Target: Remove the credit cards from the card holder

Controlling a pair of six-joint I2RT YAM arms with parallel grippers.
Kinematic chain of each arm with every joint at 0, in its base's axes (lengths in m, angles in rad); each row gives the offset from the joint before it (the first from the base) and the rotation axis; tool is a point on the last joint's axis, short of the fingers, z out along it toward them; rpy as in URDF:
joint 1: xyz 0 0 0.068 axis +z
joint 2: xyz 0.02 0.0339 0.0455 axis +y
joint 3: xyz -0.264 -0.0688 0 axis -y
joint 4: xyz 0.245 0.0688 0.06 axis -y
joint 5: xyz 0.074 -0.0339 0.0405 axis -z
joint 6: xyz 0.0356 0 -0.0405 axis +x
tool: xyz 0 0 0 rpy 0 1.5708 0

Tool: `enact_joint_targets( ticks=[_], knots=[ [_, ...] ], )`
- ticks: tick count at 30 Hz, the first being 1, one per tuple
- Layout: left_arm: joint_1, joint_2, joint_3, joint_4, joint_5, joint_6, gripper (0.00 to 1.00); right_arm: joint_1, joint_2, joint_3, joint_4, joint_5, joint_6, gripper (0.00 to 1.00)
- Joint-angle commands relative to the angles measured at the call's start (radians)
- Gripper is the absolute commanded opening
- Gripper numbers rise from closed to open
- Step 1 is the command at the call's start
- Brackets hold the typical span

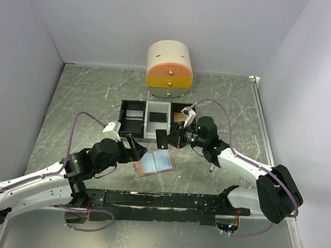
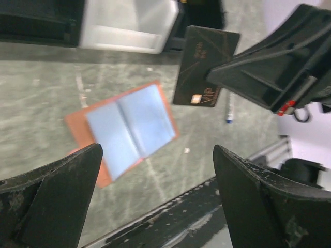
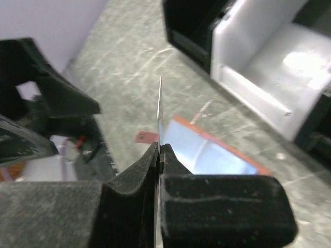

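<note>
Two arms reach in over a grey marbled table [image 1: 72,97]. At the far edge stands a rounded drawer cabinet [image 1: 169,71], cream on top with an orange and a yellow drawer front. Just in front of it sit the compartment trays [image 1: 133,122], black at the sides and white in the middle. A dark grey card [image 1: 156,117] lies flat in the white compartment. An orange-gold card [image 1: 178,117] shows partly in the right black one.

The card holder [image 1: 155,162] lies flat and open on the table between the two grippers, near the trays, tan-brown edge around light blue lining. No card is visible on the lining.

The left gripper [image 1: 137,146] hovers just left of the card holder. Its fingers [image 2: 51,201] are spread wide, with nothing between them.

The right gripper [image 1: 170,138] has its fingers [image 3: 217,201] pressed together on a black card [image 2: 204,67], which it holds in the air above the table, between the card holder and the trays. The right wrist view shows the card edge-on. In the left wrist view its face reads "VIP" in gold beside a small gold chip. A smaller line of print near the card's other end is too blurred to read.

A slim blue-white pen [image 2: 229,108] lies on the table to the right of the card holder, apart from it.
</note>
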Motion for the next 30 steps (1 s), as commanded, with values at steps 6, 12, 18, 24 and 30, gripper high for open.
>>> enact_joint_targets(
  ticks=[6,12,18,24,30],
  knots=[
    [0.087,0.09,0.159,-0.327,-0.13,0.192,1.0,0.063,-0.017,0.106,-0.083,0.237,-0.564,0.0],
    [0.395,0.097,0.165,-0.365,0.046,0.27,1.0,0.1,0.087,0.238,-0.169,0.317,-0.867,0.0],
    [0.457,-0.065,0.11,-0.371,0.05,0.209,1.0,0.112,0.269,0.416,-0.318,0.414,-1.035,0.0],
    [0.457,-0.132,0.092,-0.408,0.086,0.179,0.99,0.126,0.426,0.568,-0.42,0.562,-1.167,0.0],
    [0.457,-0.141,0.082,-0.421,0.102,0.164,0.98,0.138,0.542,0.681,-0.473,0.625,-1.266,0.0]
  ],
)
